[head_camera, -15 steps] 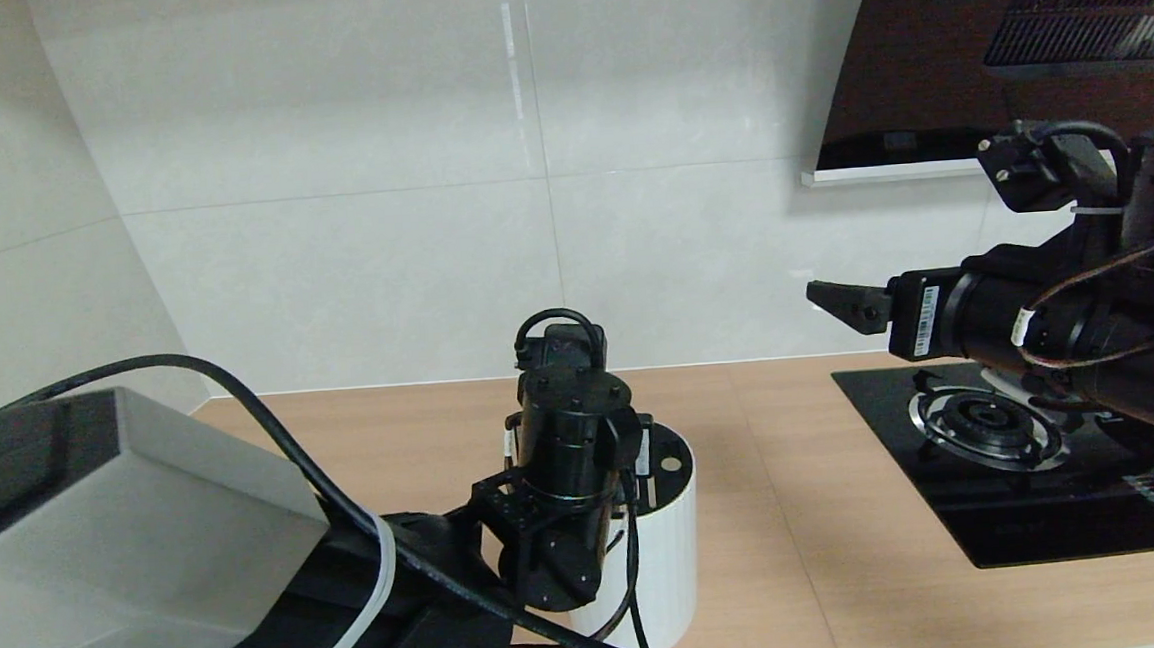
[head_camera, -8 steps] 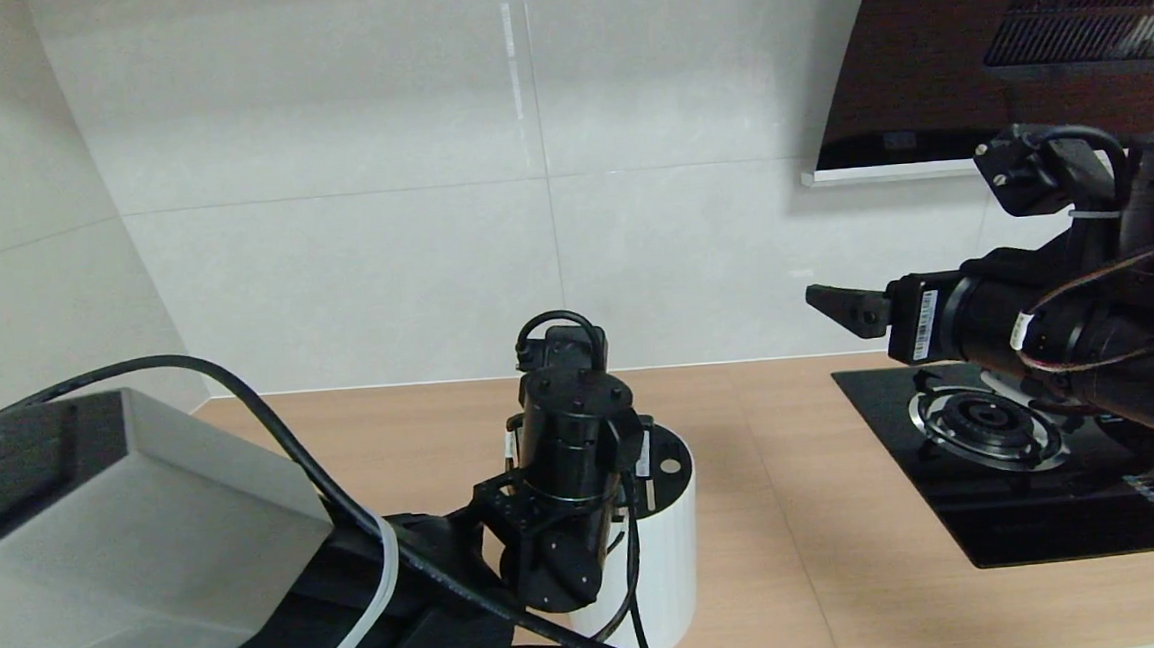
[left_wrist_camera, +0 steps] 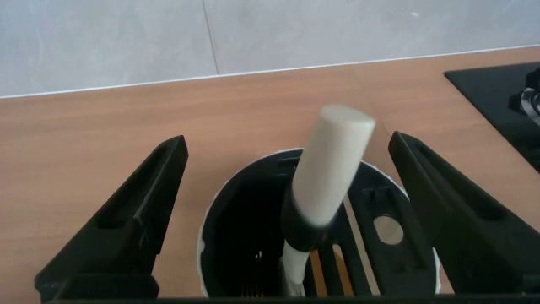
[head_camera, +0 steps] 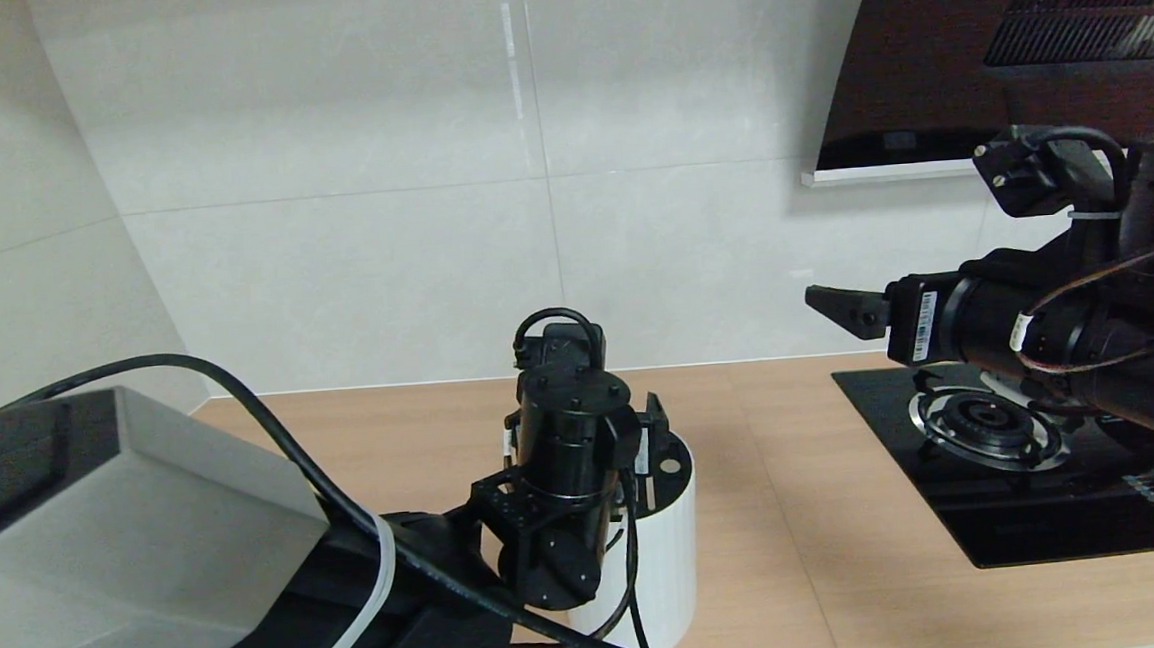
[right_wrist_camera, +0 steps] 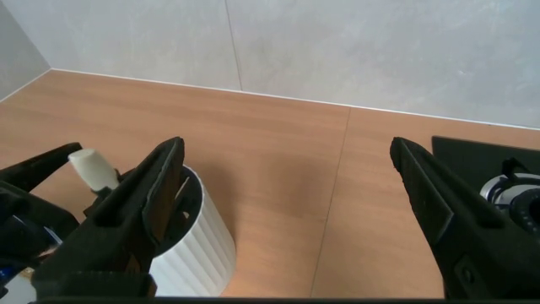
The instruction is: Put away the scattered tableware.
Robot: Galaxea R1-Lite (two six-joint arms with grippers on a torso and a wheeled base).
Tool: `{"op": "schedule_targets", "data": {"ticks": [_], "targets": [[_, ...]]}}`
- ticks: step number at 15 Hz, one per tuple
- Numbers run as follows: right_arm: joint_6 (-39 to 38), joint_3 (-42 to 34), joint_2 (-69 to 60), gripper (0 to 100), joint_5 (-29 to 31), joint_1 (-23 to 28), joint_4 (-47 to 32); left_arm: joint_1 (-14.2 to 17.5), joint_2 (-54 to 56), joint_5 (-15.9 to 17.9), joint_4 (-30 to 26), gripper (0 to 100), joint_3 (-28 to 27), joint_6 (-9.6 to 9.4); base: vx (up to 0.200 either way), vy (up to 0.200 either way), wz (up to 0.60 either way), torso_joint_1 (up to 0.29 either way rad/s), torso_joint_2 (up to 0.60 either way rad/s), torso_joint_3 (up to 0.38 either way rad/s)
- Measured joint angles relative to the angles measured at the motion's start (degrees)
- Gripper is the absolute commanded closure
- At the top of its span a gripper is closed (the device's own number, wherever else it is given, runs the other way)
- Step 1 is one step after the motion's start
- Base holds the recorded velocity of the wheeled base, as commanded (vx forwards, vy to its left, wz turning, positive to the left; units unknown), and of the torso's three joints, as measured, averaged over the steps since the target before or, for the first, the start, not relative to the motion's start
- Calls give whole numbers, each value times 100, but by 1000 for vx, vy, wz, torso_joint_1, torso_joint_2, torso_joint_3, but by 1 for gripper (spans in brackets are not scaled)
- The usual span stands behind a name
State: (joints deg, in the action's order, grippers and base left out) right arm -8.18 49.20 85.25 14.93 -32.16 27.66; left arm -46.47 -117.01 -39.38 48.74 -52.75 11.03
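Cream-handled utensil (left_wrist_camera: 331, 165) leans inside the white ribbed holder (head_camera: 669, 549) on the table (head_camera: 769, 513), so that piece looks stowed. Whether more tableware waits elsewhere cannot be told. The left arm is held nearly level over the holder, its left end effector (left_wrist_camera: 285, 145) spread wide either side of the handle, gripping nothing. Further right, the right arm is held level above the table near the stove (head_camera: 999, 509), right end effector (right_wrist_camera: 285, 148) wide open and empty.

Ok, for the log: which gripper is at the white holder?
The left gripper, open astride the cream-handled utensil in the holder; the right gripper hangs apart, near the stove.
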Motion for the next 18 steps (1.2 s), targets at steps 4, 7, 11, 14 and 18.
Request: {"op": "schedule_targets", "data": {"ticks": [4, 7, 11, 14, 18], "targets": [[0, 0, -7, 0, 0, 7, 1, -46, 581, 90, 110, 0, 165, -100, 0, 0, 0, 0, 0, 0], [-5, 0, -27, 0, 22, 7, 9, -118, 1790, 790, -27, 0, 700, -401, 0, 0, 0, 0, 0, 0], [-13, -4, -239, 0, 80, 11, 9, 140, 3307, 1229, -522, 0, 1270, -863, 0, 0, 0, 0, 0, 0], [-11, -282, -714, 0, 107, 18, -5, 681, 4229, 1264, -596, 0, 2025, -923, 0, 0, 0, 0, 0, 0], [137, -1276, -2044, 0, 107, 254, -312, 1376, 5851, 1280, -1284, 0, 2977, -970, 0, 0, 0, 0, 0, 0]]}}
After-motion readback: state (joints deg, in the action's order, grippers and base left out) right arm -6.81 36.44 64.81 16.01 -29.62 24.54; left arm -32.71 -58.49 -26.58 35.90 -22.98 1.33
